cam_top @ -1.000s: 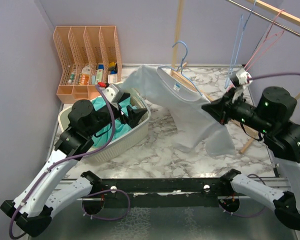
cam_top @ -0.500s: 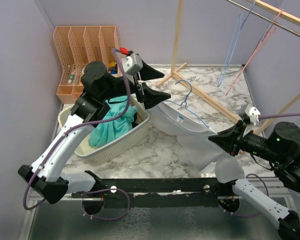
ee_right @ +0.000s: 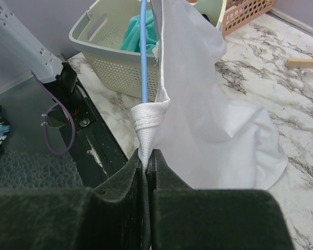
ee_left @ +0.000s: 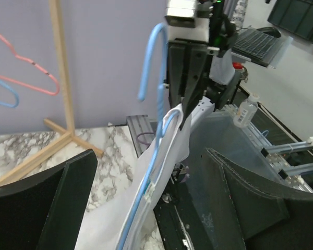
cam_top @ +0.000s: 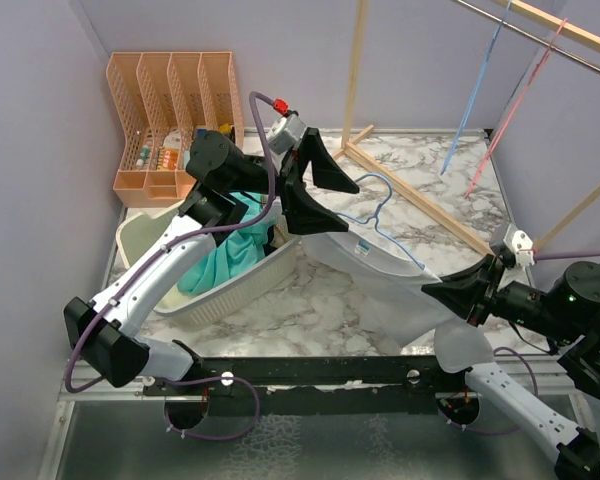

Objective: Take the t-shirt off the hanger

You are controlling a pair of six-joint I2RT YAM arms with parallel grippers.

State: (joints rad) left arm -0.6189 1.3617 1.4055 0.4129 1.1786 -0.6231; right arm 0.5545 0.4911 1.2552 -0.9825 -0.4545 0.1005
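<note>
A white t-shirt (cam_top: pixel 400 290) hangs on a blue hanger (cam_top: pixel 385 218) and stretches from mid-table to the near right. My right gripper (cam_top: pixel 432 293) is shut on a bunched edge of the t-shirt (ee_right: pixel 146 122), with the hanger's blue bar (ee_right: pixel 143 57) just above it. My right gripper (ee_right: pixel 147 156) pinches the fabric at its tips. My left gripper (cam_top: pixel 346 207) is open next to the hanger's hook. In the left wrist view the hanger (ee_left: pixel 157 78) and t-shirt (ee_left: pixel 146 208) run between my left gripper's (ee_left: pixel 146 203) wide-open fingers (ee_left: pixel 47 203).
A cream laundry basket (cam_top: pixel 230 290) with teal cloth (cam_top: pixel 225 255) stands at the left, also in the right wrist view (ee_right: pixel 109 52). A peach organizer (cam_top: pixel 170 110) is at the back left. A wooden rack (cam_top: pixel 410 195) with blue and pink hangers (cam_top: pixel 500 100) stands at the back right.
My left arm rose from above the basket and swung right to the hanger's hook. My right gripper pulled the t-shirt down toward the near right.
</note>
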